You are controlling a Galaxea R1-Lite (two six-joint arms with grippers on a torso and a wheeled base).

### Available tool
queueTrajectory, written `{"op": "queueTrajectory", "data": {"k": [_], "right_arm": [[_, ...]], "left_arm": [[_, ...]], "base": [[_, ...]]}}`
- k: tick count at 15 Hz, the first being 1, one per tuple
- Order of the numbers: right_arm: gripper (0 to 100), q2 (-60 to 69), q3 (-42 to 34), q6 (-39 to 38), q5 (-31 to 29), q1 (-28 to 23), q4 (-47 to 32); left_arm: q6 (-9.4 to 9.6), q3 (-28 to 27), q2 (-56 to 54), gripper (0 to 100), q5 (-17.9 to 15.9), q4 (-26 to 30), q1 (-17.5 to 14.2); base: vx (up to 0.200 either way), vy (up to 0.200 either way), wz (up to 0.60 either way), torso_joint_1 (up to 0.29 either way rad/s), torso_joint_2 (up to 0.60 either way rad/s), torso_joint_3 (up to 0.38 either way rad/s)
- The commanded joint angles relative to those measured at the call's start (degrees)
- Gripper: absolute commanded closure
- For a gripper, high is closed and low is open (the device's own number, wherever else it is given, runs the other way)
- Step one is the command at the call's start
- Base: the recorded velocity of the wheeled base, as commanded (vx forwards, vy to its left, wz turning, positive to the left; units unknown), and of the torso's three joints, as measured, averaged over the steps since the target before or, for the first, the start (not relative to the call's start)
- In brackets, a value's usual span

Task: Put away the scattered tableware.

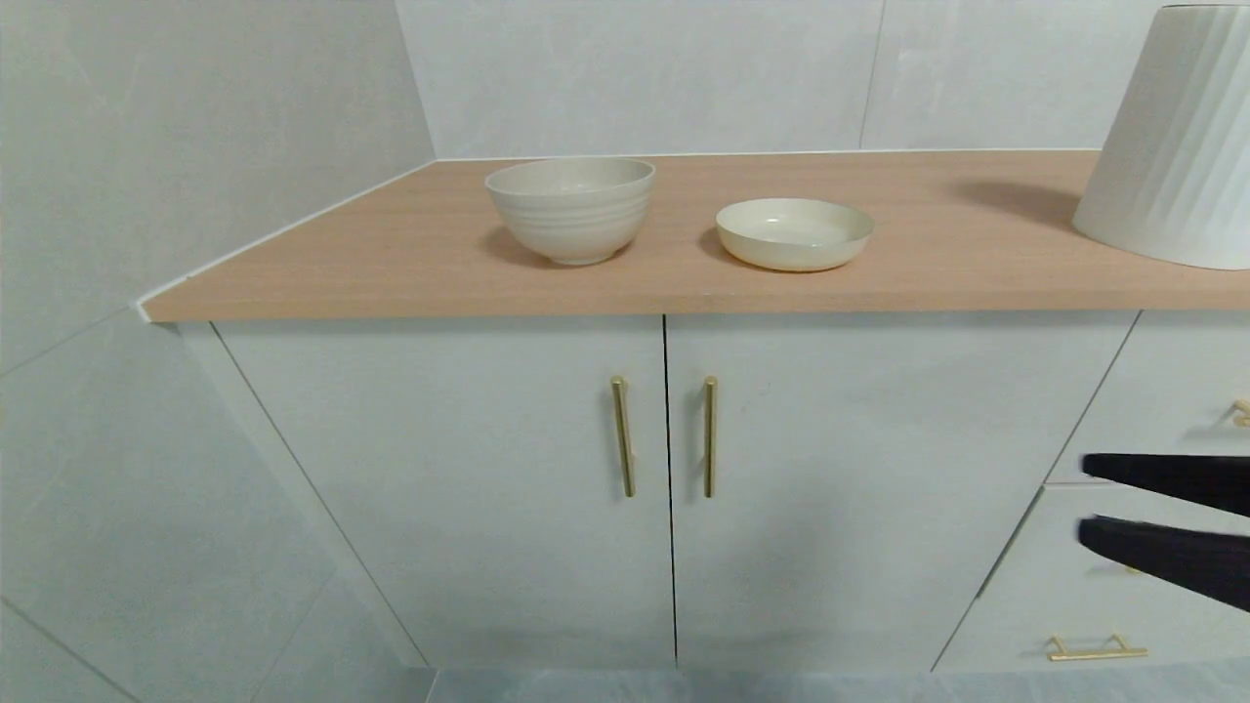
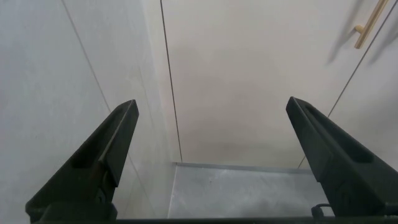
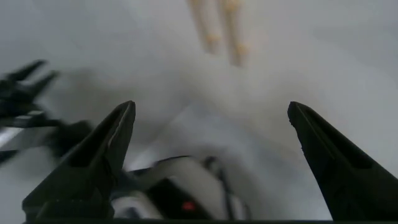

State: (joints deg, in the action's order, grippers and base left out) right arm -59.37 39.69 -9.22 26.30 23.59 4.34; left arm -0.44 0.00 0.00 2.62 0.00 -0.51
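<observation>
- Two pieces of pale tableware are seen on the wooden bench (image 1: 391, 264): a deep ribbed bowl (image 1: 571, 210) and a shallow dish (image 1: 794, 232). They are set upright, near each other but not touching.
- The right pincer (image 1: 1082, 500) is held low in front of the drawer fronts (image 1: 1123, 586). Its two black fingers (image 1: 1172, 478) are spread wide and nothing is gripped between them.
- Both the bowl and the dish are placed well above the right pincer and off to its left, well apart from it. The dish is the nearer of the two.
- The left pincer (image 2: 211, 106) is opened wide as well, and nothing is held in it. Beyond it a pale cupboard panel (image 2: 249, 81) and a strip of grey floor (image 2: 236, 193) are seen.
- Two cupboard doors (image 1: 469, 488) are shut below the bench, to the left of the right pincer. A pair of upright gold handles (image 1: 623, 436) is fixed where the doors meet, at about the pincer's height.
- A ribbed white shade (image 1: 1172, 146) is stood on the bench, high above the right pincer.
- A flat drawer handle (image 1: 1096, 647) is mounted on the lower drawer, below the right pincer.
</observation>
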Motion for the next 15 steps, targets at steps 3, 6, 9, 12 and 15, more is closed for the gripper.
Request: {"op": "queueTrajectory", "data": {"k": [3, 6, 9, 12, 15], "right_arm": [[0, -24.57, 17.44, -5.99, -1.42, 14.2, 1.81], [0, -32.21, 18.49, -11.26, -1.95, 17.46, 5.59], [0, -38.19, 14.8, -11.0, -8.01, 17.54, 18.34], [0, -43.9, 11.37, -10.47, -11.0, 17.81, 31.96], [0, -47.07, 11.72, -10.56, -13.99, 17.81, 35.3]], "left_arm": [[0.0, 0.0, 0.0, 0, 0.02, 0.0, -0.02], [0.0, 0.0, 0.0, 0, 0.02, 0.0, -0.02], [0.0, 0.0, 0.0, 0, 0.02, 0.0, -0.02], [0.0, 0.0, 0.0, 0, 0.02, 0.0, -0.02], [-0.09, 0.0, 0.0, 0, 0.02, 0.0, -0.02]], "base": [[0.0, 0.0, 0.0, 0.0, 0.0, 0.0], [0.0, 0.0, 0.0, 0.0, 0.0, 0.0], [0.0, 0.0, 0.0, 0.0, 0.0, 0.0], [0.0, 0.0, 0.0, 0.0, 0.0, 0.0], [0.0, 0.0, 0.0, 0.0, 0.0, 0.0]]}}
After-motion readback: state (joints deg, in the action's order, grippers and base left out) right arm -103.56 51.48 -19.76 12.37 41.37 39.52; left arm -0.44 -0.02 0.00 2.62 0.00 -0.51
